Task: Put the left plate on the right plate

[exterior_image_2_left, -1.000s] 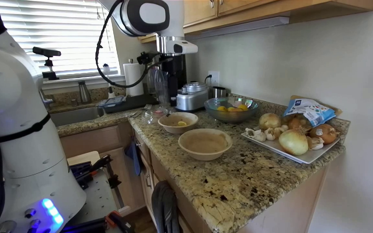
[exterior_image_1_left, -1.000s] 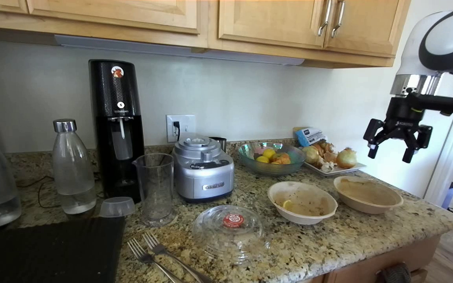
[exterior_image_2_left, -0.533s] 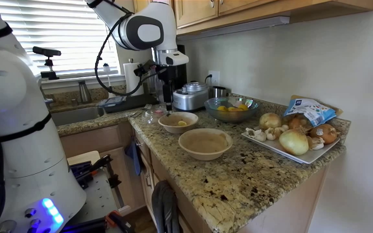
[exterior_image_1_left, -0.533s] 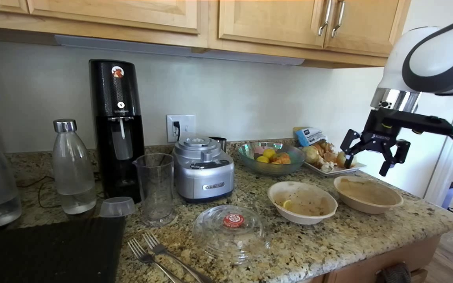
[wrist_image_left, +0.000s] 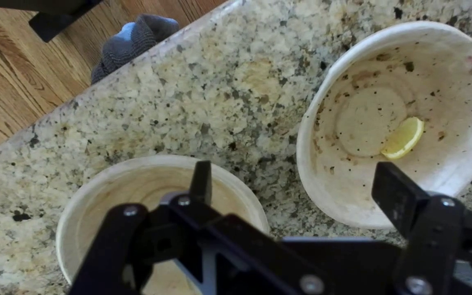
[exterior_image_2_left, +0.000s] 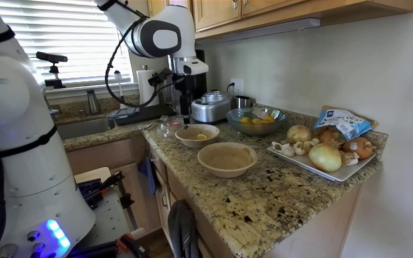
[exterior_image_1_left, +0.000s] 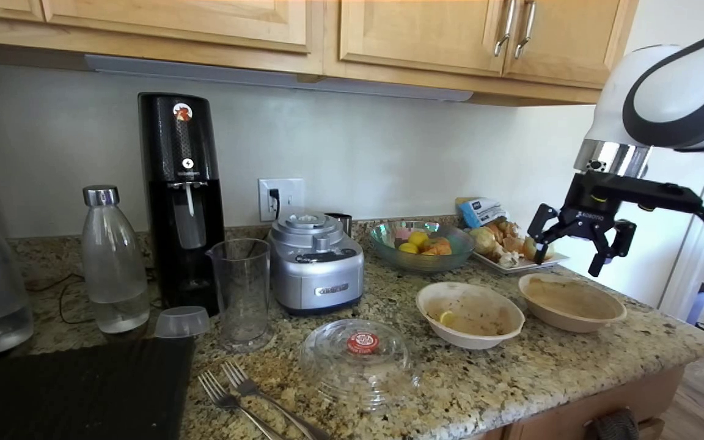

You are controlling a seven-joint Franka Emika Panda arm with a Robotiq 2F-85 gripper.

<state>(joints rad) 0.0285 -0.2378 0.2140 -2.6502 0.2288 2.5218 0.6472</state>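
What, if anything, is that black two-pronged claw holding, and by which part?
Nothing: the black two-fingered gripper is open, its jaws apart and empty.

In an exterior view, two forks (exterior_image_1_left: pixel 250 387) near left, silver food processor (exterior_image_1_left: pixel 317 276) far centre, onions (exterior_image_1_left: pixel 483 240) far right.

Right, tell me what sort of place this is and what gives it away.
A kitchen, probably in a home. It shows in the light brown wooden wall cabinets, the inset grey metal sink, and what looks like a boxy silver food processor.
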